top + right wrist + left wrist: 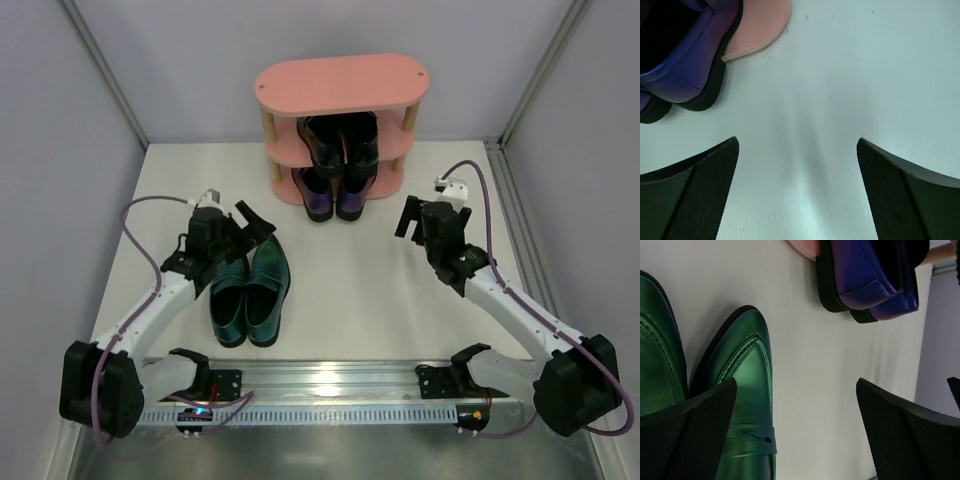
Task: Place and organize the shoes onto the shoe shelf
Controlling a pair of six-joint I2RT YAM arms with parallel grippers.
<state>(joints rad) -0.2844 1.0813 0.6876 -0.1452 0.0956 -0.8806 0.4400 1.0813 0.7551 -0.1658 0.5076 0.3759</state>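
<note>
Left jaws spread wide over teal shoes (250,298); right jaws gaping

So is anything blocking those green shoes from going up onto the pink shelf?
Nothing visible. The green shoes lie on open table in front of the shelf, whose top board is bare; black shoes and purple shoes fill the lower tiers.
</note>
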